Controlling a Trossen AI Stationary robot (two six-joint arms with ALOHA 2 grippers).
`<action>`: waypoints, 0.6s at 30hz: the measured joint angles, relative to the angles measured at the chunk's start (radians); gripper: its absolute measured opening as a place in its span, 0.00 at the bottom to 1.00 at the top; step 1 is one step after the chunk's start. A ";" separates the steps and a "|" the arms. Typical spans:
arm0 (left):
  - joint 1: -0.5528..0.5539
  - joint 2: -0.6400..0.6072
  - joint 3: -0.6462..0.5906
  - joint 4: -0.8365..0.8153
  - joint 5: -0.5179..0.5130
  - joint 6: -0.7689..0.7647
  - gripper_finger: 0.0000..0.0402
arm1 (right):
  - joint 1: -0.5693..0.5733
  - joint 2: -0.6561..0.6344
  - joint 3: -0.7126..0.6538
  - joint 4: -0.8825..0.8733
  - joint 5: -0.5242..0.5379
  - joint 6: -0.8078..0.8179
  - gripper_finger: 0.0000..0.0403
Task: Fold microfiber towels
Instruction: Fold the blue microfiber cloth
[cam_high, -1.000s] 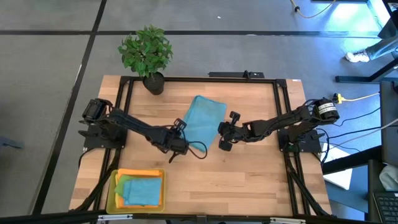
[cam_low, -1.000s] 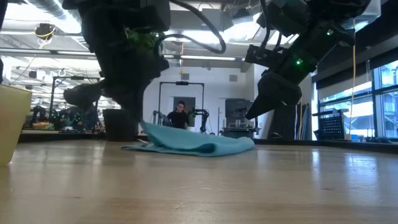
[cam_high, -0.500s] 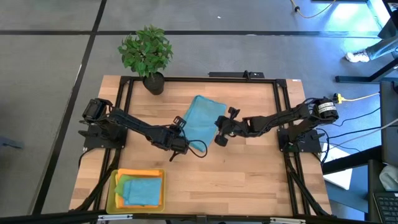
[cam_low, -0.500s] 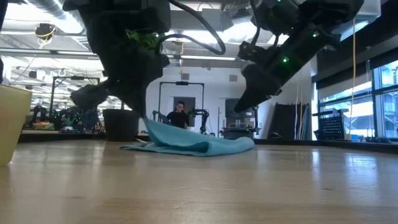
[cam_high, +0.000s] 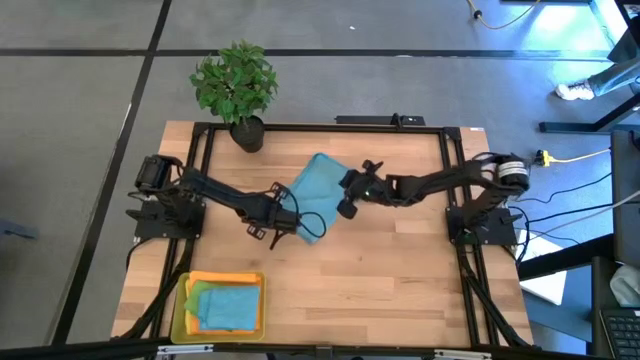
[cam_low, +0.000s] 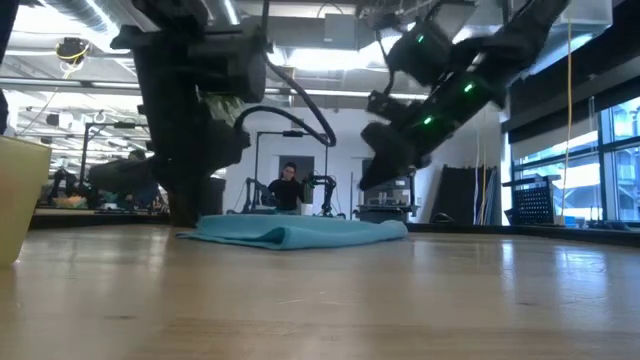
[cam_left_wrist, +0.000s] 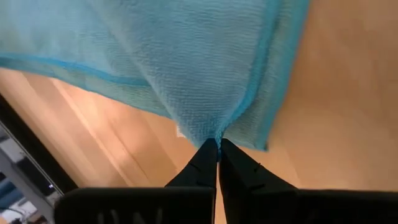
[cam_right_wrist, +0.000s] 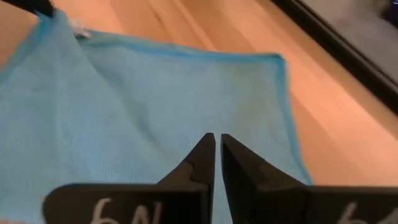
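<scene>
Teal-blue towel (cam_high: 318, 193) lies mid-table, its hemmed corner pinched between the tips of the left gripper (cam_left_wrist: 217, 148), which is clenched on the fabric. Bare wood spreads beyond that corner. The right gripper (cam_right_wrist: 216, 149) hovers over the towel's opposite side, fingers nearly together and gripping nothing, the towel's straight edge ahead of them. A yellow tray (cam_high: 182, 308) holding folded towels (cam_high: 226, 305) sits well apart from both.

Teal-blue towel (cam_high: 313, 193) lies mostly flat, mid-table, one corner pinched and pulled over. Another teal towel (cam_high: 228, 307) stacked on green, orange, yellow ones at the near-left corner.
</scene>
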 joint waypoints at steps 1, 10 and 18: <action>0.006 0.000 0.000 0.003 -0.001 -0.002 0.00 | -0.019 0.025 0.000 0.055 -0.036 -0.017 0.07; 0.024 0.000 0.000 0.023 -0.002 -0.003 0.00 | -0.239 0.205 0.012 0.413 -0.278 -0.123 0.07; 0.023 0.000 0.000 0.029 0.006 -0.016 0.00 | -0.372 0.355 0.190 0.383 -0.570 -0.100 0.02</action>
